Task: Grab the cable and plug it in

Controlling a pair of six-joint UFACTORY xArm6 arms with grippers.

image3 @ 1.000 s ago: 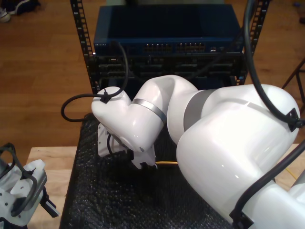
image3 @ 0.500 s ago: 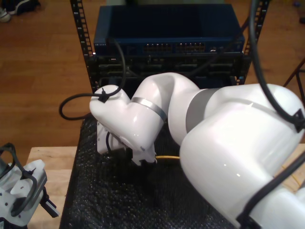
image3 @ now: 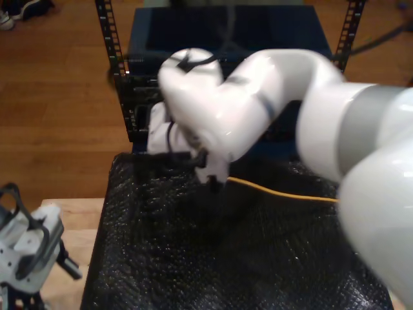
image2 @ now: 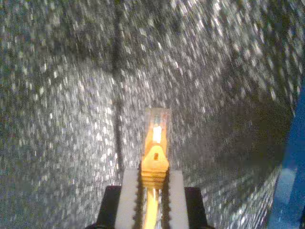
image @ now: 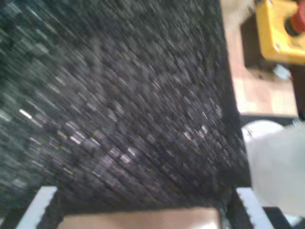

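Above the black mat (image3: 161, 258), before the rack (image3: 119, 71), my second gripper (image2: 152, 188) clamps the yellow cable (image2: 155, 162); its clear plug (image2: 156, 125) apparently projects straight beyond the fingertips. My first gripper (image: 138, 210) hangs spread, empty.

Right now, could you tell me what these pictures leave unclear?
- Rack ports: exterior view, blurred and hidden behind the arm.
- Cable: exterior view, far end behind the arm.
- Plug: second wrist view, blurred; held in my second tool.
- My first tool: cut off by the frame edge.
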